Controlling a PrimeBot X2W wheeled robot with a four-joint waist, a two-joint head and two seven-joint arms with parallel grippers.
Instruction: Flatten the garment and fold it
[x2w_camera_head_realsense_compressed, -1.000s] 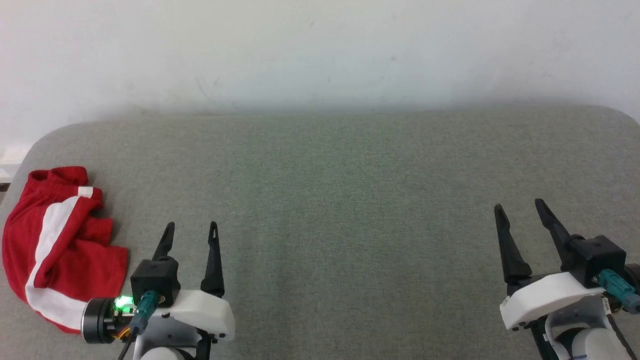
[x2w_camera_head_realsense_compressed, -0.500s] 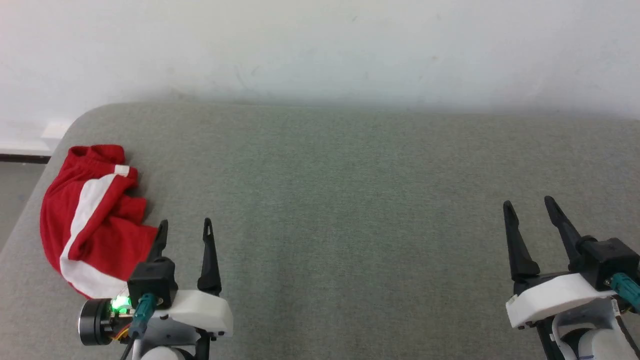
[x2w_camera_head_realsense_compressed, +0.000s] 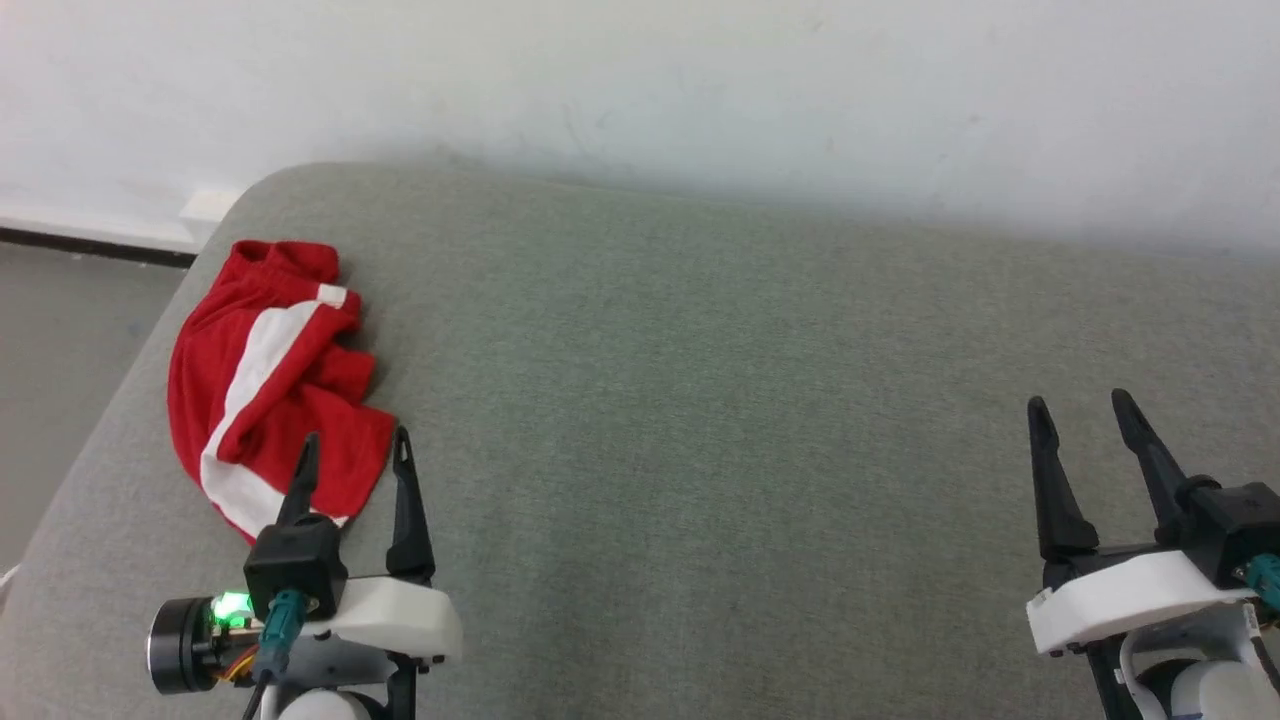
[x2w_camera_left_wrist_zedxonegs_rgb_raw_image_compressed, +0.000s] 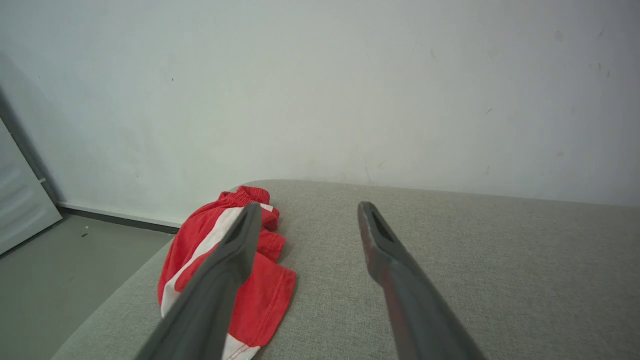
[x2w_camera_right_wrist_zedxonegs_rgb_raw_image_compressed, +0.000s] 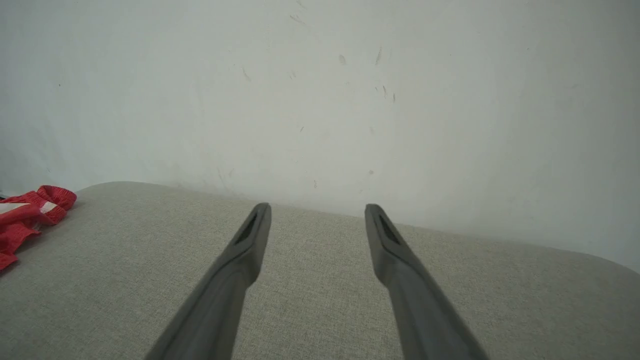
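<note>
The pale wall (x2w_camera_head_realsense_compressed: 640, 80) stands behind everything. Below it, the grey fabric-covered worktop (x2w_camera_head_realsense_compressed: 700, 400) spreads wide under the left claw (x2w_camera_head_realsense_compressed: 355, 437) and far to the right of it. Nothing on it is laid flat yet, so we judge that the task is at its very first step: to reach the garment and take hold of it. Flattening and folding are both not begun.

The red shorts (x2w_camera_head_realsense_compressed: 270, 390) lie in a crumpled heap just beyond the left claw and to its left, near the rounded corner of the worktop. A white band (x2w_camera_head_realsense_compressed: 245, 370) runs along the heap. The gathered waistband (x2w_camera_head_realsense_compressed: 290, 255) is the end farthest from the left claw, and the loose hem is the nearest.

The left claw is wide open and holds nothing. In the head view its left finger crosses the near hem of the shorts, while its right finger is over bare fabric just beside them. We cannot tell if the finger touches the cloth or hangs above it. The right claw (x2w_camera_head_realsense_compressed: 1078, 398) is well apart to the right of the left claw, also wide open and empty.

For the next move we think the left claw must go a little forward and left, come down on the hem, and close on one layer only. The cloth is soft and bunched, so a deep bite may catch several folds together.
</note>
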